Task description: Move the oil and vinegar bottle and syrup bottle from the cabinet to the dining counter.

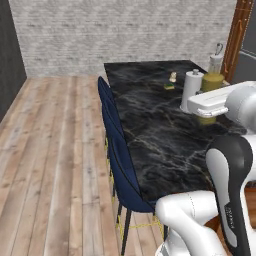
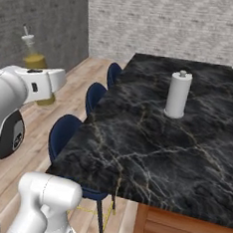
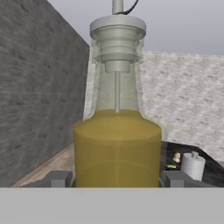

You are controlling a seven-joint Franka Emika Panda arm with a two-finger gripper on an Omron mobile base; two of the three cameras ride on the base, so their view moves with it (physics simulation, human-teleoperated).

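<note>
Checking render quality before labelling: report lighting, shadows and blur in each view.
Left base view: even, flat light, black marble dining counter shows no glare. Right base view: white paper-towel roll casts almost no shadow. Hand view: tall glass bottle of yellow-green liquid looms close and soft-edged.

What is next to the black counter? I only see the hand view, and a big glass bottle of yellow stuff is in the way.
Observer: Three dark blue stools stand along its long side, on a pale wooden plank floor.
Operator: Is my bottle touching the counter?
Observer: No. The hand holds the tall slim glass bottle of yellow-green liquid up in the air, not resting on the black marble counter top.
Operator: What is the little white thing?
Observer: A white paper-towel roll, standing upright near the middle of the counter top with bare marble around it.
</note>
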